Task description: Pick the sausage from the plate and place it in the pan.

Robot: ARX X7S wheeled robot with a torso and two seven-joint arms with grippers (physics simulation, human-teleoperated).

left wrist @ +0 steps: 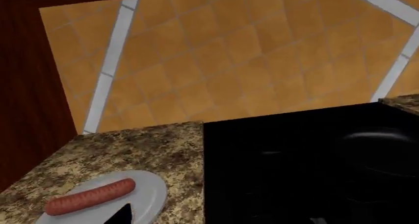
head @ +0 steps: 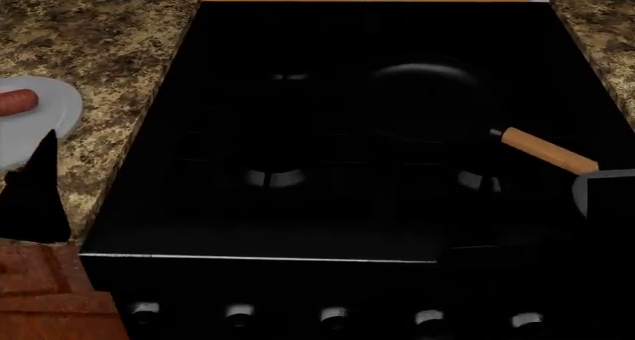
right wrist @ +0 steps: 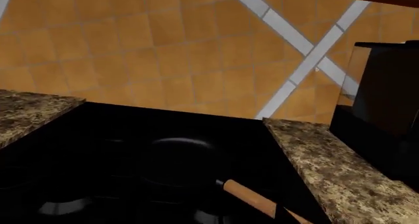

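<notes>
A ridged, reddish-brown sausage (left wrist: 90,197) is seen lying on a smooth pale plate (left wrist: 149,194) set on the speckled granite table (left wrist: 117,148) left of a glossy black cooktop (head: 328,132). The round black pan (head: 427,102), its wooden handle (head: 548,149) angled right, is rested on the cooktop. A dark tip of the left gripper (head: 35,195) is shown beside the plate, and part of the right one by the pan's handle; whether either gripper is open cannot be told.

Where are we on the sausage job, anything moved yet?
Nothing looks done: the reddish-brown sausage lies on the round pale plate on the granite counter. In hand: the left gripper hovers near the plate, holding nothing visible. Left: grasp, carry, and place in the empty black frying pan on the black stove.
</notes>
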